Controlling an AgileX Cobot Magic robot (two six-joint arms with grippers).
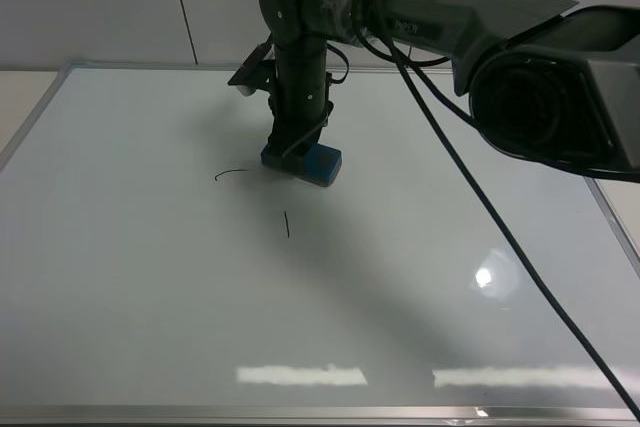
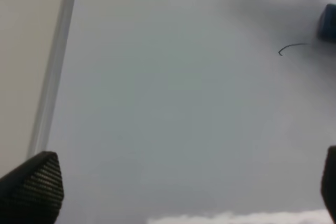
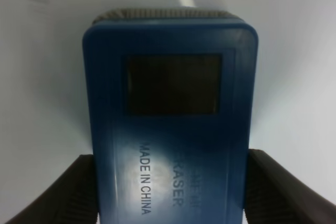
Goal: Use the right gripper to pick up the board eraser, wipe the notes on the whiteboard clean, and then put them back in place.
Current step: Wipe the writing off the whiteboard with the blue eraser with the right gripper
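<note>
The blue board eraser [image 1: 322, 163] lies flat on the whiteboard [image 1: 400, 297], a little behind its middle. My right gripper [image 1: 295, 147] comes down on it from above, shut on its sides. In the right wrist view the eraser [image 3: 170, 103] fills the frame between the two black fingers [image 3: 58, 192]. Of the notes, a thin black arc [image 1: 230, 173] shows left of the eraser and a short stroke [image 1: 287, 224] in front of it. The left wrist view shows the arc [image 2: 291, 48], a corner of the eraser [image 2: 328, 22], and my left gripper [image 2: 181, 184] open over bare board.
The right arm [image 1: 470, 27] and its black cable [image 1: 500, 227] cross the back right part of the board. The board's silver frame [image 1: 300, 413] runs along the front edge, and a pale wall stands behind it. Ceiling lights glare near the front.
</note>
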